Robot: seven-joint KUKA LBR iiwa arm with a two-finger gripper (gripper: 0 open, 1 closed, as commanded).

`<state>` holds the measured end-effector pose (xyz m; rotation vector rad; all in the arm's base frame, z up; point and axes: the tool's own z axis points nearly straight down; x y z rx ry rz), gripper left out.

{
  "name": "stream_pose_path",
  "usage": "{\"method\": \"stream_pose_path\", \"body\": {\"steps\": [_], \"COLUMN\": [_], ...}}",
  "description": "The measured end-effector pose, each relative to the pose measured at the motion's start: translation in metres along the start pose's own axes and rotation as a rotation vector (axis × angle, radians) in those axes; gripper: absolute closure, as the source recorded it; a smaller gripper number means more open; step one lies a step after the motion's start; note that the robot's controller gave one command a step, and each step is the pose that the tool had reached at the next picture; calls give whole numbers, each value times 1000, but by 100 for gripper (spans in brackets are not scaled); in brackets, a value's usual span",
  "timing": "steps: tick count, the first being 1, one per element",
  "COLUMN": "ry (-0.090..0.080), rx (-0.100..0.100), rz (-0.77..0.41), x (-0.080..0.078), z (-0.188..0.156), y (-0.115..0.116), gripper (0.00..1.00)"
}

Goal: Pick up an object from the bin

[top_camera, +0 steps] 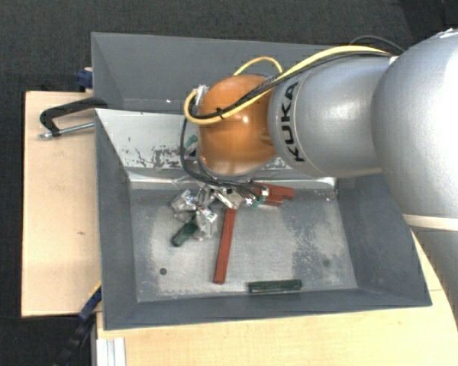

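With the end effector (208, 208) low in the bin (114, 227), touching the red stick's (224, 246) top end, its opening impossible to tell, a clean pick likely means centring on the green piece (185, 236) just left of the stick before closing.

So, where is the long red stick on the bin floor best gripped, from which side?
Probably grip the red stick at its lower half, from straight above, closing across its narrow width: it lies flat there, apart from the clutter under the gripper.
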<state>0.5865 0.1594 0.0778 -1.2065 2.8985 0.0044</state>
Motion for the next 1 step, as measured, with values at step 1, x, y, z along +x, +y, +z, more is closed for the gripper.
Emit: {"method": "stream_pose_path", "body": {"steps": [1], "ry": [1], "rx": [0], "rz": [0], "x": [0], "z": [-12], "y": [0], "gripper": [100]}}
